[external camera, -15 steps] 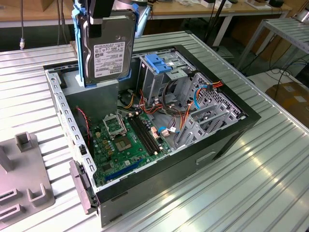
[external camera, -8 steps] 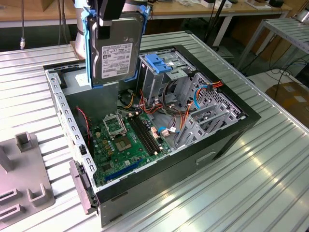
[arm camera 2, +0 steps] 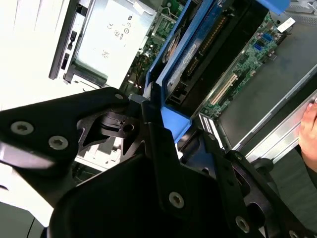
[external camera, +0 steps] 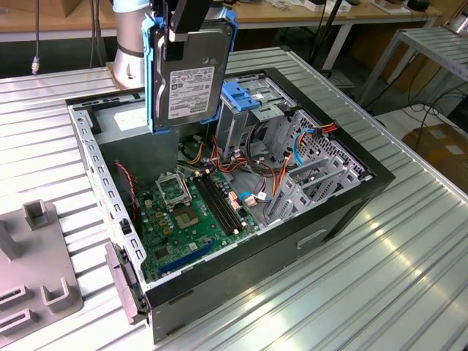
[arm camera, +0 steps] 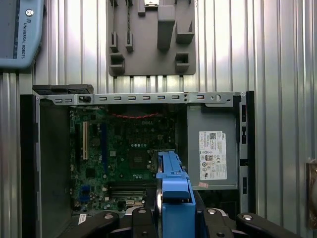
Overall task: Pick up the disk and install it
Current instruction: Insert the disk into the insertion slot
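Observation:
The disk [external camera: 191, 86], dark grey with a white label and a blue carrier frame, hangs upright above the open computer case [external camera: 344, 212]. My gripper [external camera: 179, 40] is shut on its upper edge. The disk hovers over the rear of the case, between the grey power supply [external camera: 121, 124] and the metal drive cage [external camera: 252, 121]. In the second wrist view my black fingers [arm camera 2: 148, 124] clamp the blue frame of the disk [arm camera 2: 190, 52]. The first wrist view looks down the blue edge of the disk [arm camera: 173, 193] onto the green motherboard [arm camera: 124, 153].
A blue bracket [external camera: 245, 95] sits on top of the drive cage, with orange and red cables [external camera: 281, 164] beside it. A grey fixture plate [external camera: 36, 281] lies on the ribbed table at the exterior view's left. A person's hand [arm camera 2: 310, 119] rests near the case edge.

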`<state>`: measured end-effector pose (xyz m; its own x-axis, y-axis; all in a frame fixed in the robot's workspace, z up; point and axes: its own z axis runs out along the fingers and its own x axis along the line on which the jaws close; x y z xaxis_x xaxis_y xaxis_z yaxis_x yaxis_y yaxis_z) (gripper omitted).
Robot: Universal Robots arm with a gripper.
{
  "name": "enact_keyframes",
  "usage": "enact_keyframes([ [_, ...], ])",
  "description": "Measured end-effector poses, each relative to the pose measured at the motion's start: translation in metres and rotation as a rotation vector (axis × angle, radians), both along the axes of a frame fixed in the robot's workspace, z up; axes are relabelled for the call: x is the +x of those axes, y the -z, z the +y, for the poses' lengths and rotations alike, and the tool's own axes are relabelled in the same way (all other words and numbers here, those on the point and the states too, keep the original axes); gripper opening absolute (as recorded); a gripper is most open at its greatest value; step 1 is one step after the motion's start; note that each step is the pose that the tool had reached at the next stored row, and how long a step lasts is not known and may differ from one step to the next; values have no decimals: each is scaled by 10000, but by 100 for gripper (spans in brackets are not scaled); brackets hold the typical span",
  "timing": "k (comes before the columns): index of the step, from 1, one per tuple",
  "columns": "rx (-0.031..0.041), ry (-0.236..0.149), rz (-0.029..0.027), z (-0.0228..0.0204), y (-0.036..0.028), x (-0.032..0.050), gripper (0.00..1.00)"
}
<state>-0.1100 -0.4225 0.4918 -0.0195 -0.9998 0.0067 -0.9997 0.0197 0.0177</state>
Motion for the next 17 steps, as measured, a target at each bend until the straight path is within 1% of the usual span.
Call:
enact_keyframes([
  [9,1,0,-1,-3,0,3,37],
  [12,0,-1,0,-21,0,3,37],
  [17,0,0,0,-66,0,3,37],
])
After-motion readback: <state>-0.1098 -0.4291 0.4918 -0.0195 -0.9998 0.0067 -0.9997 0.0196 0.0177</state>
